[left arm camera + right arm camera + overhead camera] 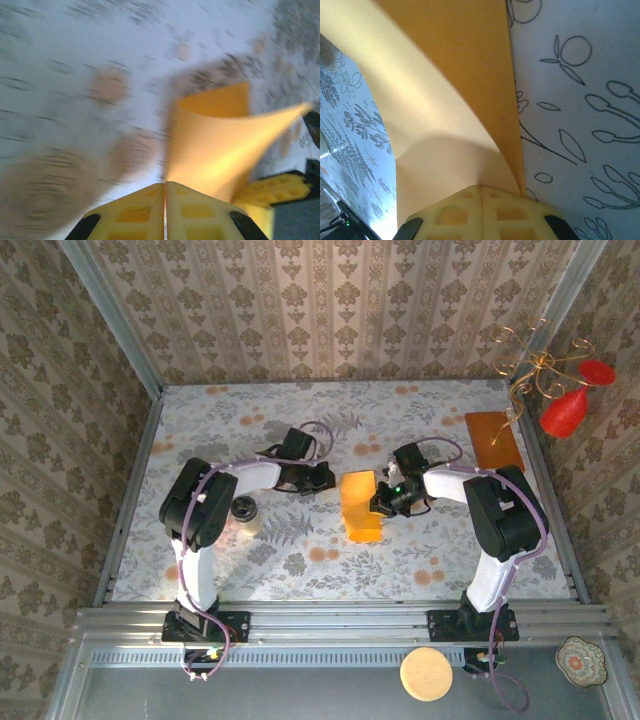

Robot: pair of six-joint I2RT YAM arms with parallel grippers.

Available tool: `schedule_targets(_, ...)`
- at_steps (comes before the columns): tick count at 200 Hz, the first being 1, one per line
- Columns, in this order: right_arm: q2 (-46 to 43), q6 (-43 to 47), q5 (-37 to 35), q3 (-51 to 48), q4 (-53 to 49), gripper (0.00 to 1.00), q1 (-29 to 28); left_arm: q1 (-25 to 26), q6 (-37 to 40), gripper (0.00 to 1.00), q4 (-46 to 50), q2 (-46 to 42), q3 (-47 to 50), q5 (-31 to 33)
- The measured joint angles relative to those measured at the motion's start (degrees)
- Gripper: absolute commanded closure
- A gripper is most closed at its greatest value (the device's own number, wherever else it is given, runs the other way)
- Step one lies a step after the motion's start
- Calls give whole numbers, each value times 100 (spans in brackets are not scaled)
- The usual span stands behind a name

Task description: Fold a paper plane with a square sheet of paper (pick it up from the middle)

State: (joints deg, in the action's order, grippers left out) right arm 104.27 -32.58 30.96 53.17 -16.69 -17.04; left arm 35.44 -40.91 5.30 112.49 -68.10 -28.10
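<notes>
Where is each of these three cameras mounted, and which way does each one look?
Top external: above and behind the arms, looking down on the table, with the left arm, right arm and their bases in view.
Left wrist: on the left arm, looking past the left fingers, pressed together, at the square sheet of paper.
Right wrist: on the right arm, looking past the right fingers along the same sheet to the table.
Shared: all three show the sheet.

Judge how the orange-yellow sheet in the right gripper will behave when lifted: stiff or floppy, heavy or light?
Probably floppy: the square sheet of paper bows into a curve just ahead of the right gripper, which pinches it. Likely very light, since that small pinch at its edge seems enough to hold it up. Being so thin, it may crease easily if pushed.
</notes>
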Motion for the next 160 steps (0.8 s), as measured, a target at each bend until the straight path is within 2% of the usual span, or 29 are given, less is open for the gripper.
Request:
schedule_targets(27,0,-22,-4,0,2,93,-2,479,-48,89,-105,76,-186,-68)
schedule_targets(48,0,-24,-11,0,2,93,-7,566,-66,89,-160,330,-444,-105)
schedule_targets(88,0,-42,-13,-9,15,93,-7,350,-63,89,-59,848,-758,-63)
schedule_targets(160,0,-63,-15,-33,55,93,-7,-223,26,89,479,1062,-1237,-87)
